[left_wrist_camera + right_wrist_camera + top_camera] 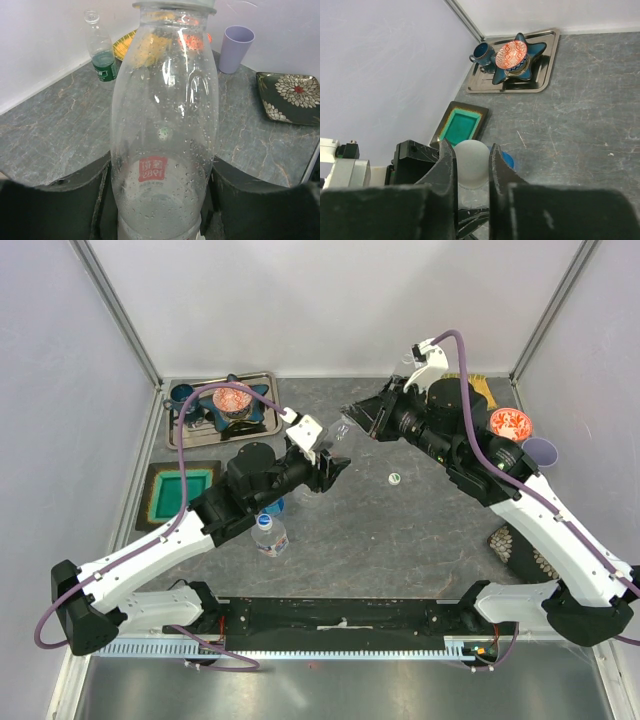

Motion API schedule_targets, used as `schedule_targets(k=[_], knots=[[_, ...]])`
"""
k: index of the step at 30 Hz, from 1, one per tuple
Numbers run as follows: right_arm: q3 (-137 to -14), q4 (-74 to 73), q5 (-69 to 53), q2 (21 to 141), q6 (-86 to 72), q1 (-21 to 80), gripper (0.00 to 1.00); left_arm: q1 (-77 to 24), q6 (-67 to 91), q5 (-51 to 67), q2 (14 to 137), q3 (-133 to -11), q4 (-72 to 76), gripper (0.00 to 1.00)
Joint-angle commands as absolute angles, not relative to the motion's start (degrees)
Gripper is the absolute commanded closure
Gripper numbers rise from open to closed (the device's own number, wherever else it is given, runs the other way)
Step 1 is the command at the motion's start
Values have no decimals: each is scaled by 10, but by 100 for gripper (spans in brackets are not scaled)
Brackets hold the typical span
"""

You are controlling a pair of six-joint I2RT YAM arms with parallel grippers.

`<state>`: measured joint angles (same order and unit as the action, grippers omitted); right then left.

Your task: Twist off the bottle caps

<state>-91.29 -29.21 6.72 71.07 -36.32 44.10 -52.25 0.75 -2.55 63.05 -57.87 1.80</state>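
The bench [400, 540] is a grey, stone-veined slab that fills the middle of the top view. Pale walls [330, 300] close it in on three sides, with slim metal posts running up the two far corners. A ribbed metal strip lines its lower edge by the arm bases.

Just above the centre of that view the plain clear bottle [165, 125] is held tilted off the bench between the two arms. The left claw [328, 468] is clenched on its wet body, and the right claw [472, 159] is clenched on its white cap [472, 167].

Below and left of them the labelled bottle [270, 535] stands on the bench, capped. The blue-tinted bottle [274, 507] is just above it, half hidden under the left arm. In the left wrist view the greenish bottle [102, 50] stands by the wall at upper left, its neck bare. A loose cap [395, 478] lies alone near mid-bench.

A steel tray [546, 62] of crockery sits in the upper left of the bench, with a teal dish [183, 493] below it. A lilac cup [236, 47] and a floral plate [292, 97] sit on the right side.
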Motion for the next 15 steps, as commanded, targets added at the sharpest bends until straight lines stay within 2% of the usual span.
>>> schedule_targets(k=[1, 4, 8, 15], knots=[[-912, -280, 29, 702, -330, 441, 100, -526, -16, -5, 612, -584, 49, 48], [-923, -276, -4, 693, -280, 440, 100, -526, -25, 79, 600, -594, 27, 47], [-943, -286, -132, 683, -218, 441, 100, -518, -19, 224, 590, -627, -18, 47], [-948, -300, -285, 664, -157, 441, 100, -469, 58, 546, 603, -695, -38, 47]])
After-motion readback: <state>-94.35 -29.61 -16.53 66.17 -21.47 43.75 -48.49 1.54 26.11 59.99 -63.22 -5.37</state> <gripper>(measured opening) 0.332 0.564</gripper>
